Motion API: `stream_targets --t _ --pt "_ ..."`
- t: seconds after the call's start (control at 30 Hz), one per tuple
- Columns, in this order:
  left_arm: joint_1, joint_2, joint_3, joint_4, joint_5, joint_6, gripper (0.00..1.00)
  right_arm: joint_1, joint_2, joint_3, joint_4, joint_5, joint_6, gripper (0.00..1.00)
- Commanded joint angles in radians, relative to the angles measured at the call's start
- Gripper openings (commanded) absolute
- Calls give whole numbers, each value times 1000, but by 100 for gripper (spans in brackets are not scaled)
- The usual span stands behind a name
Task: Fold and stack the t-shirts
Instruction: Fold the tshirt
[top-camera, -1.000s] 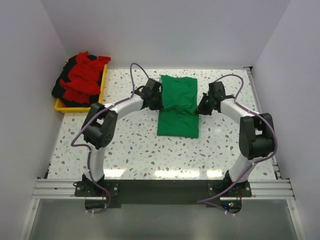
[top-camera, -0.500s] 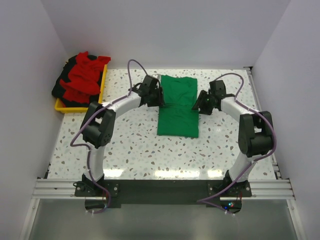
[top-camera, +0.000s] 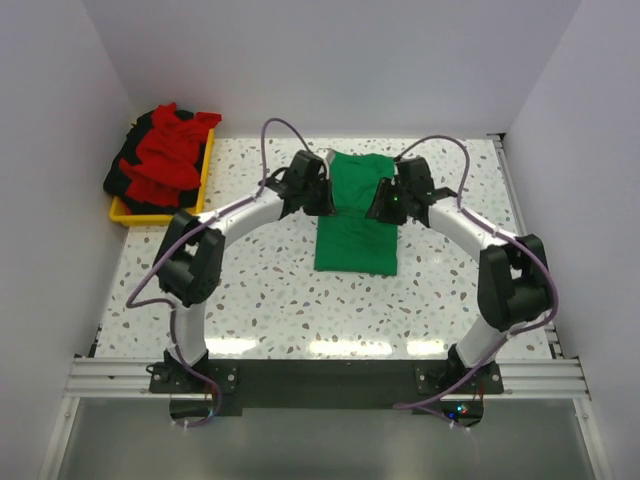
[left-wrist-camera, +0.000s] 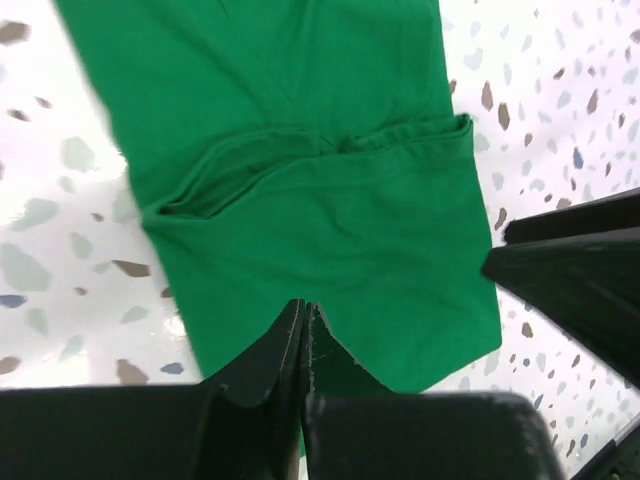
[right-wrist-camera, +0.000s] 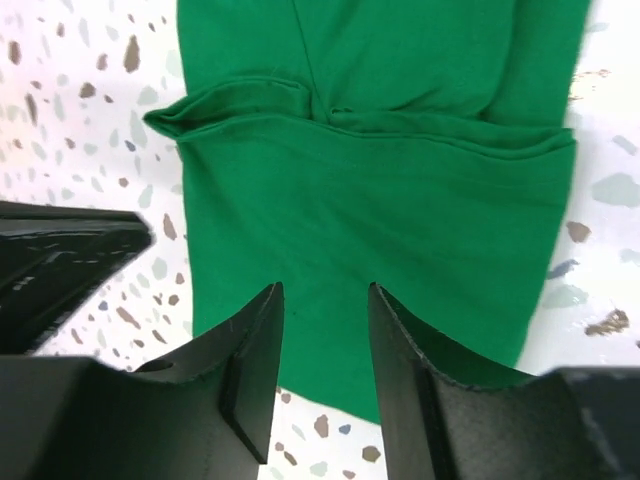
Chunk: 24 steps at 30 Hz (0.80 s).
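A green t-shirt (top-camera: 356, 245) lies folded into a long rectangle at the table's middle, with a cross fold partway along it. My left gripper (top-camera: 325, 200) is over its left far part. In the left wrist view the gripper (left-wrist-camera: 303, 305) is shut, with the shirt (left-wrist-camera: 330, 220) lying flat under it and no cloth seen between the fingers. My right gripper (top-camera: 385, 205) is over the shirt's right far part. In the right wrist view it (right-wrist-camera: 325, 290) is open and empty above the shirt (right-wrist-camera: 380, 220).
A yellow tray (top-camera: 122, 212) at the back left holds a heap of red and black shirts (top-camera: 165, 150). White walls close in the table on three sides. The right arm (left-wrist-camera: 570, 280) shows in the left wrist view, and the left arm (right-wrist-camera: 60, 260) in the right wrist view.
Both grippers have moved inward over the shirt's far half. The bunched fold in the shirt's middle a second ago now lies flat.
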Motion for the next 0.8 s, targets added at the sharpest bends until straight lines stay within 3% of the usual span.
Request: stream_targets --t 0.0,0.13,0.37,0.57,0.77 --pt "-8 125 140 -20 30 18 0 17 85 69 2 31 -15 42" --pt "-3 242 297 -123 10 66 0 27 173 191 -30 34 -27 38" --pt "50 367 377 -117 -10 70 0 24 386 369 -108 75 -64 37" --pt "66 413 342 -103 -44 70 1 23 470 382 -96 126 -79 39" --pt "64 347 175 -26 -33 4 3 37 463 342 -84 196 -105 43"
